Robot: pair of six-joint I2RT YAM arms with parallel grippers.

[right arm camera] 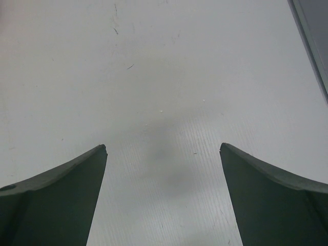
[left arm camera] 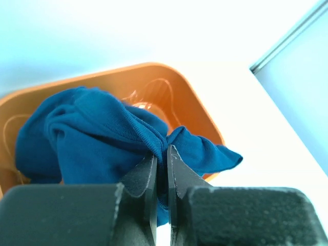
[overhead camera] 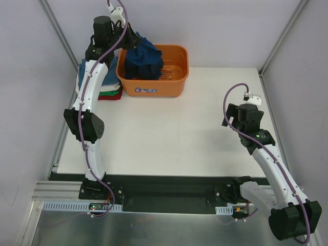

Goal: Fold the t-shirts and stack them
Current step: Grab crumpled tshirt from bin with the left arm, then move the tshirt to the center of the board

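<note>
Table (overhead camera: 169,133): bare white top under both arms, presumably kept free as the folding surface. Orange basket (overhead camera: 165,88): sits directly below the left jaws and serves as the source bin. Dark blue t-shirt (left arm camera: 87,138): bunched, hanging from the left jaws over the basket, its lower part at or inside the rim. My reading is that it is being lifted out so it can be spread on the table. Folded stack (overhead camera: 110,88): lies just beside the basket, below and to the outer side of the left jaws, with teal, green and red layers showing. It is probably the destination for the finished fold. Left gripper (left arm camera: 163,156): jaws pinched together on a gathered ridge of the shirt with no gap visible, and cloth spills away ahead of the tips. Right gripper (right arm camera: 163,148): jaws spread wide with nothing between them and only table surface beneath. It is well apart from the shirt, seemingly waiting to take a second corner. Hard to make out: the shirt is crumpled, so no print, collar or sleeve can be identified. I cannot tell which part of the shirt is pinched, nor whether the hem rests on the basket floor. The shirt blocks much of the basket interior, and the left arm covers a good part of the stack, so its layer count is uncertain.
</note>
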